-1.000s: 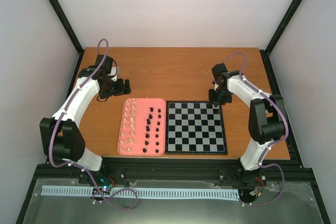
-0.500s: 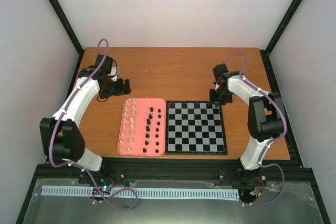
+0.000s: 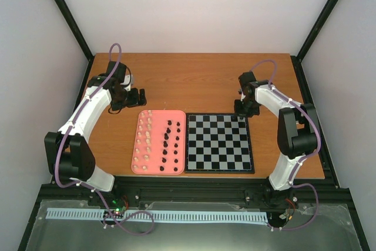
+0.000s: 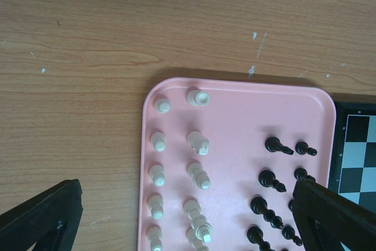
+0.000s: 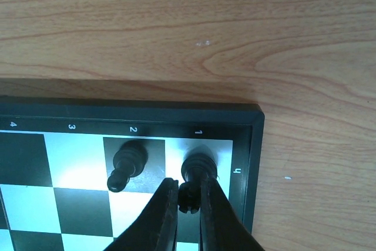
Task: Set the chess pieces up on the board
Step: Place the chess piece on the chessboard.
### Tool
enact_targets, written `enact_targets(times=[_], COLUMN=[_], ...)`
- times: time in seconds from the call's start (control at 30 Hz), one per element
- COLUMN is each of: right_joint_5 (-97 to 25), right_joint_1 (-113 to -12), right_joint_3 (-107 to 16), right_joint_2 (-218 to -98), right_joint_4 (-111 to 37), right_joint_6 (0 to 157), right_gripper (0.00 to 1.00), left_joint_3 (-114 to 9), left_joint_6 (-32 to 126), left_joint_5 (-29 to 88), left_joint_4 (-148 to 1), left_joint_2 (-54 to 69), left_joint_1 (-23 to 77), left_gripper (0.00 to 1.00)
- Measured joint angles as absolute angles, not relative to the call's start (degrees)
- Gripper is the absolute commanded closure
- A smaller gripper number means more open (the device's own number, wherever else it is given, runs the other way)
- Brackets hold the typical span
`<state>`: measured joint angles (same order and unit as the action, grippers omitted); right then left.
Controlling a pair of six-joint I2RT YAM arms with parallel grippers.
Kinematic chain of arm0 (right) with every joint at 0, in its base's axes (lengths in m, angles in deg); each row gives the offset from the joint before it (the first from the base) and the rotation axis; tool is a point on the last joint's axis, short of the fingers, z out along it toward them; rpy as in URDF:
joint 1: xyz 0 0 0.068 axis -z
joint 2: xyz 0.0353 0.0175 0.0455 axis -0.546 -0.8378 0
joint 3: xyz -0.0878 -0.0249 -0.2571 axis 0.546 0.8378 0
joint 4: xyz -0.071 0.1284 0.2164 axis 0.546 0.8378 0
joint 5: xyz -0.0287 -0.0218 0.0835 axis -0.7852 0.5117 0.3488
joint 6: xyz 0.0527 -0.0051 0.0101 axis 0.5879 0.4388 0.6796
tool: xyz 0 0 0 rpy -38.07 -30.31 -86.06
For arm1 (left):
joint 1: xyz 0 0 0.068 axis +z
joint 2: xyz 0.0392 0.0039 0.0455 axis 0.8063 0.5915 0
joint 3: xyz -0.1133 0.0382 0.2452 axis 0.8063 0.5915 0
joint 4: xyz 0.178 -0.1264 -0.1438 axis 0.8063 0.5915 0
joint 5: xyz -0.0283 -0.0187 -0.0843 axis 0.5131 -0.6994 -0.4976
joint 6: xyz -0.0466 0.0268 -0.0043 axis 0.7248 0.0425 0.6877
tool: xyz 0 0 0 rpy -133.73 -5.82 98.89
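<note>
**Right hand pinches a piece at the board's corner**

We see the right hand [image 5: 188,197] narrowed on a black piece [image 5: 198,167] on the far right corner square of the board [image 5: 249,139]; its fingers cover part of it. A second piece [image 5: 126,167] stands on the next square. From above, we cannot make out either one beside the hand. The left hand [image 4: 188,218] gapes wide over the tray [image 4: 235,116], only its finger ends in frame. The nearer white pieces [image 4: 198,143] and black pieces [image 4: 276,145] on the tray are cut off.

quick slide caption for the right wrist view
Right gripper pinches a black chess piece on a corner square of the chessboard, a second black piece on the adjacent square.
</note>
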<state>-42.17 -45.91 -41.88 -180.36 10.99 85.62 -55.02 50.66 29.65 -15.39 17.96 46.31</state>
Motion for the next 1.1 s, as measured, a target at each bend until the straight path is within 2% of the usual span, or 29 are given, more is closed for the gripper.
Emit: enact_targets(times=[0.17, 0.37, 0.73, 1.1], right_joint_5=[-41.56, -41.41, -41.17, -43.33], right_joint_1=[-45.91, -45.91, -45.91, -46.33], right_joint_3=[-41.64, -41.33, -40.18, -46.38], right_joint_2=[-180.36, -180.34, -180.38, -176.12], right_joint_4=[10.59, 10.16, 10.88, 16.8], right_joint_6=[85.6, 85.45, 84.79, 84.9], right_gripper=[0.93, 0.79, 0.63, 0.58], left_joint_3=[-55.02, -55.02, -55.02, -55.02], left_joint_6=[50.66, 50.66, 50.66, 50.66], left_joint_5=[29.65, 29.65, 29.65, 29.61], left_joint_4=[-15.37, -15.39, -15.39, -15.43], left_joint_2=[17.96, 17.96, 17.96, 17.96], left_joint_1=[46.31, 46.31, 46.31, 46.31], left_gripper=[0.0, 0.0, 0.0, 0.0])
